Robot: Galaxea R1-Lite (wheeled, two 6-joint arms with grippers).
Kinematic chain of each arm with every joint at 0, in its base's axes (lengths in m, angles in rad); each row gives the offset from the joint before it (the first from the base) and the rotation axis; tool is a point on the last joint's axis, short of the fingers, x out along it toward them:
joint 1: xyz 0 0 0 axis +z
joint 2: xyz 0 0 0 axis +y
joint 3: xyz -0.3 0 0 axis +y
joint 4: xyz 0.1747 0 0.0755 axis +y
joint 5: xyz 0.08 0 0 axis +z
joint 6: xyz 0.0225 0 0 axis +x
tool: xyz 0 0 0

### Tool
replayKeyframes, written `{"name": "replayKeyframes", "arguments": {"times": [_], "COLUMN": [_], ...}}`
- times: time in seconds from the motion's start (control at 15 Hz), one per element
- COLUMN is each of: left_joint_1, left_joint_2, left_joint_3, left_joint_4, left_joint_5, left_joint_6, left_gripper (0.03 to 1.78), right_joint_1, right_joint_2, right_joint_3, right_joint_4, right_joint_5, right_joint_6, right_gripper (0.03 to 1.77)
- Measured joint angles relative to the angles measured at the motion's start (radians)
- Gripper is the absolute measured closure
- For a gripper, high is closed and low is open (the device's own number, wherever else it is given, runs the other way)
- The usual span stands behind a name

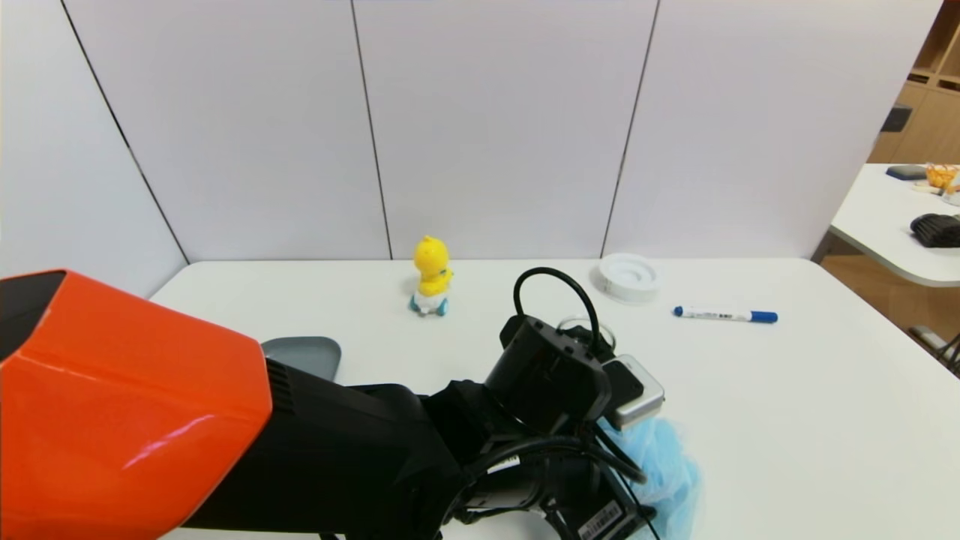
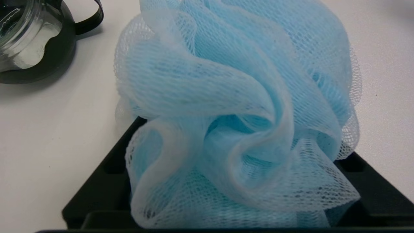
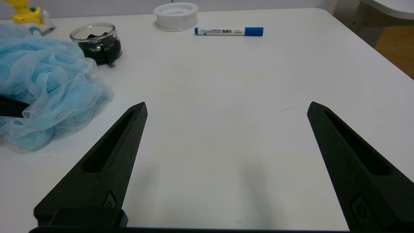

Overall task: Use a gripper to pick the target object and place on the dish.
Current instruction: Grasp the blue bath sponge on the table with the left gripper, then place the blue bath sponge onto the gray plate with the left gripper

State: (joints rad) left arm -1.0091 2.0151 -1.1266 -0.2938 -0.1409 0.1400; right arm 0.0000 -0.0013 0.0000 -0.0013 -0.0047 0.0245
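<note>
Orange-and-black arm (image 1: 135, 397) bears left gripper (image 2: 247, 136), jaws apart around the pouf's (image 1: 671, 469) edges; right gripper (image 3: 227, 103), jaws apart, nearby.

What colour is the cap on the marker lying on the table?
The cap is blue; it shows best in the right wrist view.

We seem to be in a lab-like or office-like room; we cannot tell which. We see a smooth white tabletop with rounded corners (image 1: 765, 420), tall pale panels with thin dark seams (image 1: 502, 127) behind it, a second white table (image 1: 900, 225) off to the right, and light-brown wooden shelving (image 1: 930, 112) above a brown wood-look floor (image 1: 877, 289).
</note>
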Motion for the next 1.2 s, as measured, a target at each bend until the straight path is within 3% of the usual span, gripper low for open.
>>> {"name": "replayKeyframes", "arguments": {"times": [0.2,0.4,0.87,1.2], "left_joint_1": [-0.003,-0.007,0.018,0.144], "left_joint_2": [-0.002,-0.008,-0.096,-0.258], "left_joint_3": [0.001,0.001,0.066,0.203], "left_joint_4": [-0.001,-0.001,-0.034,-0.050], "left_joint_5": [0.001,0.002,0.008,0.008], "left_joint_6": [0.000,0.001,0.017,0.036], "left_gripper": [0.83,1.02,1.09,1.13], "right_joint_1": [0.000,0.000,0.000,0.000], "right_joint_2": [0.000,0.000,0.000,0.000], "right_joint_3": [0.000,0.000,0.000,0.000], "right_joint_4": [0.000,0.000,0.000,0.000], "right_joint_5": [0.000,0.000,0.000,0.000], "right_joint_6": [0.000,0.000,0.000,0.000], "right_gripper": [0.09,0.09,0.09,0.09]}}
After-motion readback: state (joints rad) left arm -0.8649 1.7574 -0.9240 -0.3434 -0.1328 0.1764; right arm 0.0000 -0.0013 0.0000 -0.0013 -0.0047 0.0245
